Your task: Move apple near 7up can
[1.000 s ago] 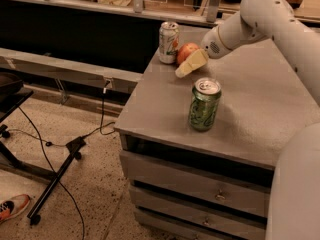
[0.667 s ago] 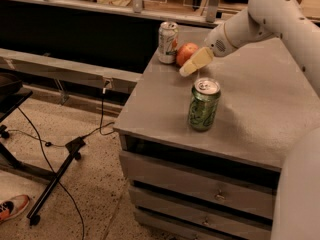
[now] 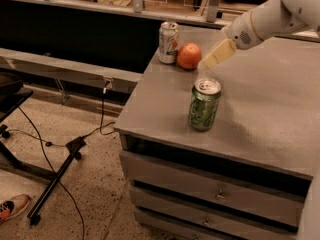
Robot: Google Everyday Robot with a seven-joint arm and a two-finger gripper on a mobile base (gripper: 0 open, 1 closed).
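arm slants down from upper right, gripper [image 3: 218,53] just beside the apple [image 3: 189,56], grip state unclear.

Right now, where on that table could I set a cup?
The wide stretch of table right of the green can is bare. The back left corner is crowded: 7up can, apple, and the gripper just right of the apple.

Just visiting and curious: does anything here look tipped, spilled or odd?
Nothing stands out. The 7up can and green can stand upright, the apple sits right beside the 7up can, and the gripper hangs close by the apple.
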